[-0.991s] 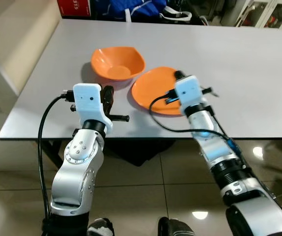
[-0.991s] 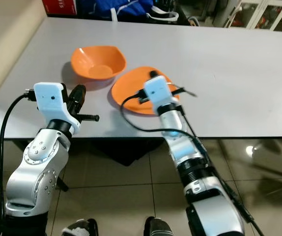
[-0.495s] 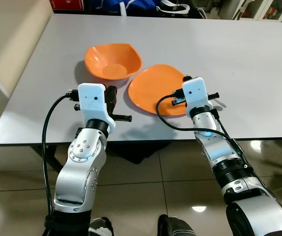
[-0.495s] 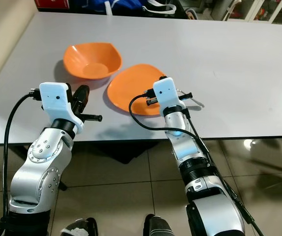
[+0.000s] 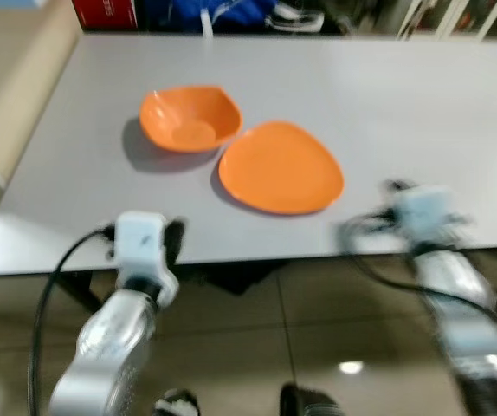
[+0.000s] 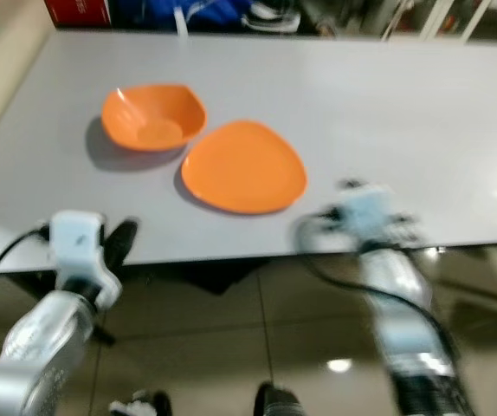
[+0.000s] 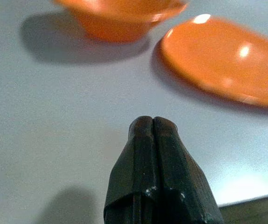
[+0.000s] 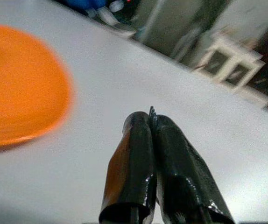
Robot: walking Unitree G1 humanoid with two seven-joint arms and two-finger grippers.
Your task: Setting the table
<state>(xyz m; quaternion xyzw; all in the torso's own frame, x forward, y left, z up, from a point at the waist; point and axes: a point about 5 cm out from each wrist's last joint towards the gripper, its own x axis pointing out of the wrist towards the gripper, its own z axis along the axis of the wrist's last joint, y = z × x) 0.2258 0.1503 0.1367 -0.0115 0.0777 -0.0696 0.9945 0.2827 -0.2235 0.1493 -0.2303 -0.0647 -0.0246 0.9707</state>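
Note:
An orange bowl (image 5: 188, 120) and a flat orange plate (image 5: 280, 166) sit side by side on the grey table (image 5: 404, 95), the bowl to the plate's left. My left gripper (image 7: 152, 122) is shut and empty, low at the table's front edge, short of the bowl. My right gripper (image 8: 150, 116) is shut, hovering over bare tabletop to the right of the plate (image 8: 17, 84). A tiny thin tip pokes out between its fingertips; what it is cannot be made out. Both eye views are blurred by motion.
Beyond the table's far edge stand a red box (image 5: 103, 12) and blue fabric (image 5: 222, 10). A beige surface (image 5: 15, 78) runs along the table's left side. Glossy tiled floor (image 5: 318, 303) lies below the front edge.
Both arms have drawn back toward the table's front edge. My right gripper left the plate's right rim and now sits to its right. My left gripper dropped lower.

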